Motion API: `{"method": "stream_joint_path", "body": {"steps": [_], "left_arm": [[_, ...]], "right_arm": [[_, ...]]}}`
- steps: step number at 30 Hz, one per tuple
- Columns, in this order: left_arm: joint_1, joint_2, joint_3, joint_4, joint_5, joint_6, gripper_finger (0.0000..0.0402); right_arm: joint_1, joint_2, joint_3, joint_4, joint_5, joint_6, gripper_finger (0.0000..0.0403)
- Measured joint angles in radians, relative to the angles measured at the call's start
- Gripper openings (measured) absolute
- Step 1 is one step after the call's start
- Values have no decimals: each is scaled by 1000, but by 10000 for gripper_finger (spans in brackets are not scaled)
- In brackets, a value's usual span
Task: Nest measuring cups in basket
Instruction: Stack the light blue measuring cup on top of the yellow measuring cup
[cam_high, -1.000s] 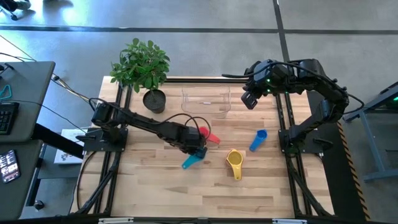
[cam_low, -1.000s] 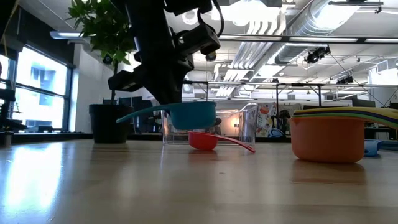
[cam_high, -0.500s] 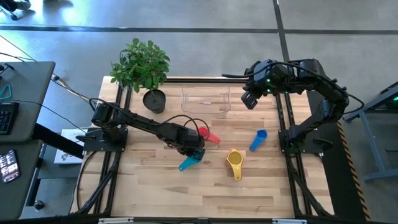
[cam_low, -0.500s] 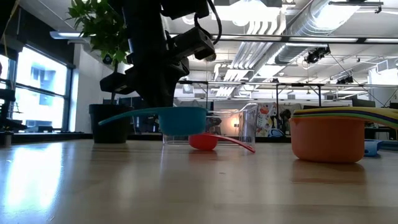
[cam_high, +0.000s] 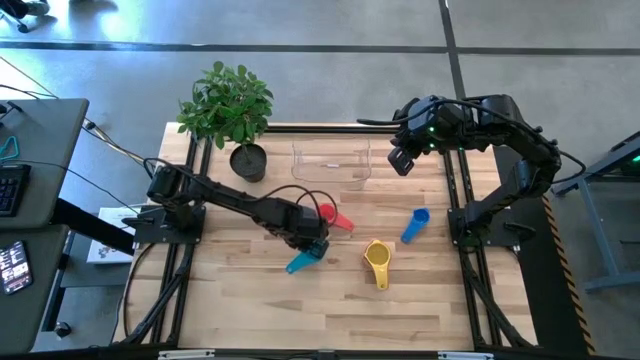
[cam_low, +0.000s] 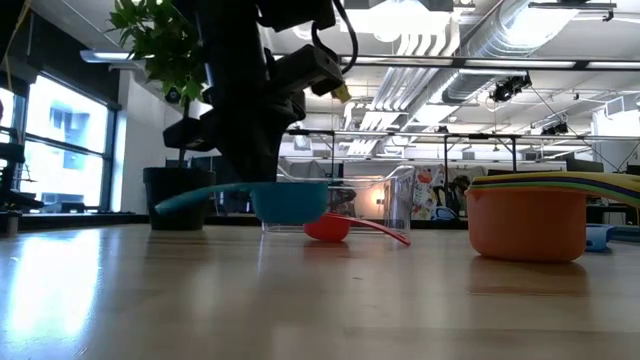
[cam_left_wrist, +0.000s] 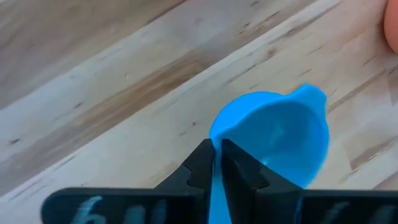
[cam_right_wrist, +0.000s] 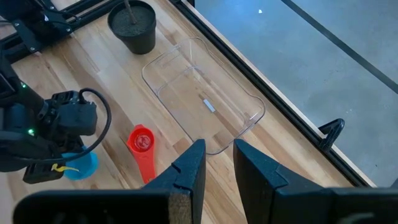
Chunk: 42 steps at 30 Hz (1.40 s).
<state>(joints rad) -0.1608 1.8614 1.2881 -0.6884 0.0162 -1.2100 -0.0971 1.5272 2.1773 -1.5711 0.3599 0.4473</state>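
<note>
My left gripper (cam_left_wrist: 216, 163) pinches teal cup (cam_high: 303, 258) handle – cup low at mid-worktop, just above wood. Red cup (cam_high: 331, 216) just beyond. Basket (cam_high: 332, 163) far centre. My right gripper (cam_right_wrist: 216, 163) hovers right of basket, fingers narrowly apart, empty.

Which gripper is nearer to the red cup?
Left. The left gripper holds the teal cup right beside the red cup; the right gripper hangs far off, near the basket.
</note>
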Motion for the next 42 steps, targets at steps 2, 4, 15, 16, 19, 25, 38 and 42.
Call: {"method": "stream_joint_path", "body": {"steps": [2,4,15,16,19,25,38,42], "left_arm": [[4,0,0,0,2,0,29],[4,0,0,0,5,3,36],[5,0,0,0,5,43,63],[6,0,0,0,5,59,64],[6,-2,6,-10,6,95,67],[-4,-44,33,-53,-30,129,67],[-13,-333,43,-158,-167,435,65],[-15,-427,43,-194,-182,515,65]], "right_arm": [[0,0,0,0,0,0,73],[0,0,0,0,0,0,73],[0,0,0,0,0,0,73],[0,0,0,0,0,0,73],[0,0,0,0,-2,8,73],[12,0,0,0,-84,33,73],[207,76,1,21,-51,261,73],[245,129,1,39,-55,296,73]]}}
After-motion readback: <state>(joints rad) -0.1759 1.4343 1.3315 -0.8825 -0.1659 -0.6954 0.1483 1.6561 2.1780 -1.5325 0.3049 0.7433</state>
